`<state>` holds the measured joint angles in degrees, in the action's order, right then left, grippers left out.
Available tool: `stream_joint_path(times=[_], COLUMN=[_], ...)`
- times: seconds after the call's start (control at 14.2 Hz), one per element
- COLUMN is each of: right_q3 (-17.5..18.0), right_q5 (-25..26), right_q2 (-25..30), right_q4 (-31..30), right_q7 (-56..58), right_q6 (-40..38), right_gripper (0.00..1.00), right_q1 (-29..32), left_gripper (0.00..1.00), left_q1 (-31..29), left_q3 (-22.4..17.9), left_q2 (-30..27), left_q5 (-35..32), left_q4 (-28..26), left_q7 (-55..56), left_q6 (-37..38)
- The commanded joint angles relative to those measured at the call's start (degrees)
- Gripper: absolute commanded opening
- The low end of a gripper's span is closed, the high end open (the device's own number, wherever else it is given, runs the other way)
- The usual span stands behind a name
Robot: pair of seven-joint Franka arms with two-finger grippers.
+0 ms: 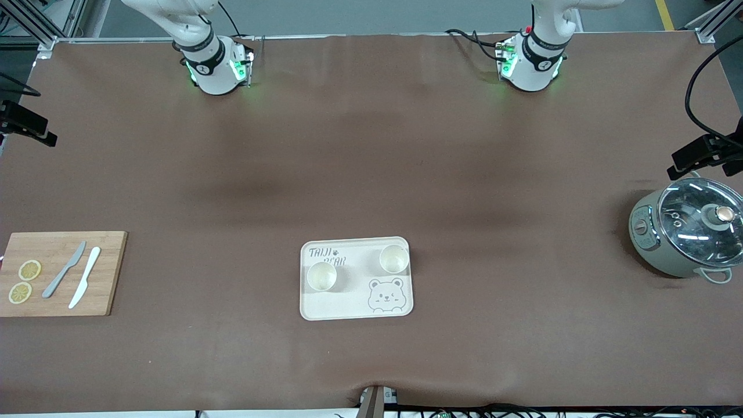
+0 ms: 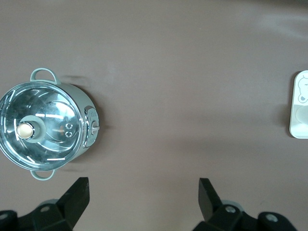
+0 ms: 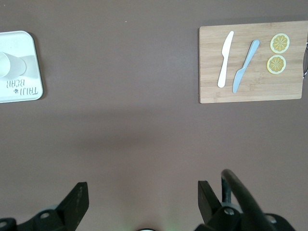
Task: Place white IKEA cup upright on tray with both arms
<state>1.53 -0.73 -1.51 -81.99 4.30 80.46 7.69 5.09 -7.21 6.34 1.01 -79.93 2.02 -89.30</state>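
The cream tray (image 1: 356, 305) lies mid-table, near the front camera. Two white cups stand upright on it, one (image 1: 321, 276) toward the right arm's end, one (image 1: 394, 259) toward the left arm's end. The arms' bases and grippers show in the front view, the right arm (image 1: 212, 67) and the left arm (image 1: 531, 61). My left gripper (image 2: 143, 195) is open and empty, high over bare tablecloth, with the tray's edge (image 2: 301, 103) in its view. My right gripper (image 3: 143, 197) is open and empty, high over bare tablecloth; its view shows the tray (image 3: 21, 86) and part of a cup (image 3: 8, 65).
A wooden cutting board (image 1: 110, 273) with two knives and two lemon slices lies at the right arm's end and shows in the right wrist view (image 3: 252, 91). A grey-green pot with a glass lid (image 1: 688, 235) stands at the left arm's end and shows in the left wrist view (image 2: 43, 127).
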Motion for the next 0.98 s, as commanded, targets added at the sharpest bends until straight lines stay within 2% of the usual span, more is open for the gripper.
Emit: stream_joint_path(times=[0.0,0.91], right_q3=[0.23,0.32], right_q5=[0.38,0.38], right_q2=[1.07,0.46], right_q4=[-1.16,-1.42], right_q7=[-0.17,-0.17], right_q6=[0.57,1.28], right_gripper=[1.0,1.0], right_q1=[-0.04,-0.48], left_gripper=[1.0,1.0], left_q1=[-0.34,-0.25], left_q3=[-0.26,-0.26], left_q2=[0.95,0.95], left_q5=[1.01,0.93], left_q4=[1.97,1.97], left_q7=[-0.53,-0.53], left_q6=[1.41,1.41])
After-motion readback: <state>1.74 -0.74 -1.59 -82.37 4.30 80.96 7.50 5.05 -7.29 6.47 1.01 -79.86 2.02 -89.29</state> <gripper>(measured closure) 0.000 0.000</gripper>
